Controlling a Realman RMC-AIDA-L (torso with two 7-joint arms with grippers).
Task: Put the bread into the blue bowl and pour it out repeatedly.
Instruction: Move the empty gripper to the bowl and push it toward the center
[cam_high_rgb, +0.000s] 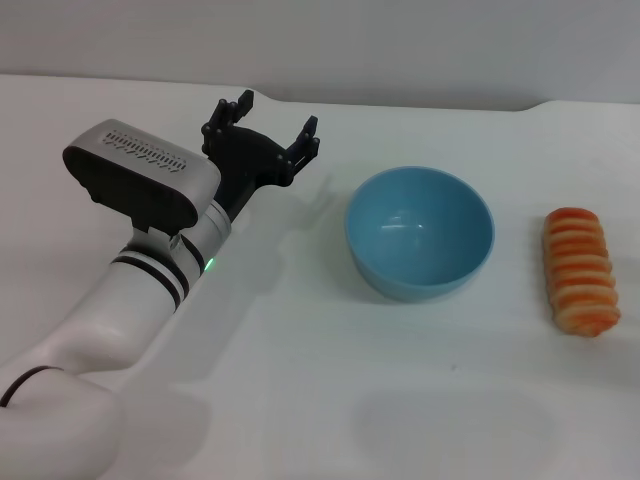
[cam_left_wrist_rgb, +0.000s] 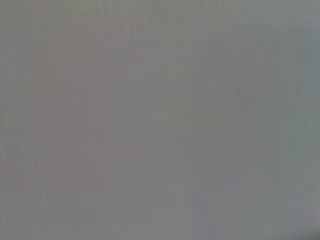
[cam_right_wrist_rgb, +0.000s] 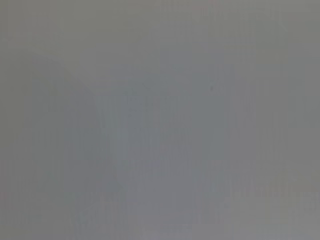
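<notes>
Left pincer (cam_high_rgb: 268, 128) spread wide and empty, hovering over the counter (cam_high_rgb: 300, 380) well left of the bowl.

The blue bowl (cam_high_rgb: 420, 232) sits upright and empty at centre; the bread (cam_high_rgb: 580, 270) lies on the counter to its right, apart from it. The right pincer is out of sight and both wrist views show only grey. The loaf looks light and fairly firm, its ridges offering grip; a hold across its narrow middle seems best. The glossy bowl may slide or tip. For the left arm, the bowl stands between it and the bread.
</notes>
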